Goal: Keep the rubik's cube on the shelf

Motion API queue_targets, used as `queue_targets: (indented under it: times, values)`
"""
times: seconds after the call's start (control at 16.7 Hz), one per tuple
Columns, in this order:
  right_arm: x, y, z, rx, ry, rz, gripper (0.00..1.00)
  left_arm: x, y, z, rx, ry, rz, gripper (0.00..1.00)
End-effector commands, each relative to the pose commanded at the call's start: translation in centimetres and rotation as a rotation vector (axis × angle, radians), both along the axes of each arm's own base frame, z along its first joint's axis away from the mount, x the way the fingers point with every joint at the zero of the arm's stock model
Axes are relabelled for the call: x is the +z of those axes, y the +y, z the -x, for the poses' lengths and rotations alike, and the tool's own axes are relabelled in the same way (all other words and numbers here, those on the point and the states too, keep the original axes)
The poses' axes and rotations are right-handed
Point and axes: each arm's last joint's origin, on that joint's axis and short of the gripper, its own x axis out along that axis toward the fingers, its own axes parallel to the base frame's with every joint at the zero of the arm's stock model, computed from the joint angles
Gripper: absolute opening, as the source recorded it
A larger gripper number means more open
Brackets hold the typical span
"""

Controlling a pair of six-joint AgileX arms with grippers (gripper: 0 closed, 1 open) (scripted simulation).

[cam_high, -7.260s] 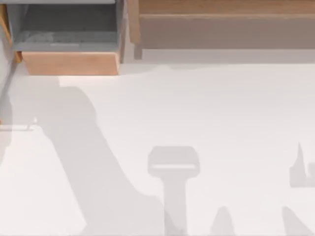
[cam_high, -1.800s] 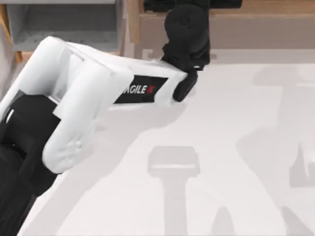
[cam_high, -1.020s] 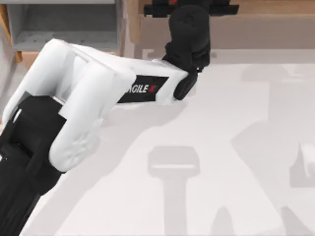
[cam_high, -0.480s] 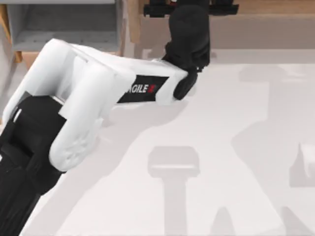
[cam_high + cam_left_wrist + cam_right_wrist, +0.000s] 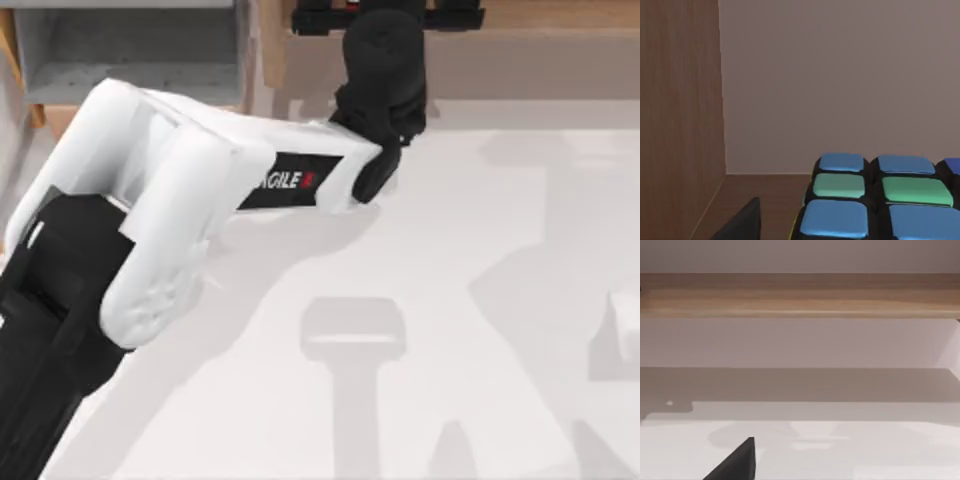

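White tabletop (image 5: 480, 250), with hard shadows across it. Along the far edge at the top view's left is a small wooden box (image 5: 140, 50) with a grey inside. To its right is the shelf (image 5: 520, 60), a long light-brown ledge with a grey-brown front face.

The left arm (image 5: 170, 190), white with black links and AGILEX lettering, reaches from the near left corner diagonally up to the shelf. Its black wrist sits over the shelf's front face, toward the shelf's left end. The left end effector (image 5: 388, 14) is in at the ledge, seen from above as a wide black bar across the top edge of the frame.

In the left wrist view, the rubik's cube (image 5: 875, 200) is very close to the camera. It sits on the shelf's brown wooden floor, with blue and green stickers facing up, black edges, and a thin yellow sliver on one side. A wooden side wall (image 5: 680, 110) and a plain grey-brown back wall (image 5: 840, 80) stand behind it. One black finger (image 5: 742, 225) is beside the cube with a narrow gap of wood between them, not touching it. The left end effector reads as spread apart, not clamped on the cube.

The right end effector (image 5: 740, 462) is over the tabletop facing the shelf's ledge and shaded front. Cannot tell its state.
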Motion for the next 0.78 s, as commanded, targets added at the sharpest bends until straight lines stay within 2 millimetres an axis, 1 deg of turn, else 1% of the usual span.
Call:
queue_targets:
  times: [0.12,0.24,0.36,0.42,0.48,0.6,0.72,0.78]
  values:
    - [0.0,0.0,0.0,0.0,0.0,0.0,1.0,0.0,0.0,0.0,0.0,0.0,0.0,1.0]
    - [0.0,0.0,0.0,0.0,0.0,0.0,1.0,-0.3,-1.7,1.5,-0.064,0.004,0.024,1.0]
    - [0.0,0.0,0.0,0.0,0.0,0.0,1.0,-0.9,-4.9,4.6,-0.189,0.018,0.077,1.0]
    - [0.0,0.0,0.0,0.0,0.0,0.0,1.0,-1.2,-6.9,6.9,-0.275,0.031,0.116,1.0]
    - [0.0,0.0,0.0,0.0,0.0,0.0,1.0,-1.6,-9.0,9.6,-0.367,0.049,0.158,1.0]
    - [0.0,0.0,0.0,0.0,0.0,0.0,1.0,-2.5,-13.2,16.5,-0.59,0.112,0.263,1.0]
    - [0.0,0.0,0.0,0.0,0.0,0.0,1.0,-3.7,-16.8,25.4,-0.843,0.222,0.384,1.0]
    - [0.0,0.0,0.0,0.0,0.0,0.0,1.0,-4.4,-18.1,30.4,-0.975,0.3,0.447,1.0]
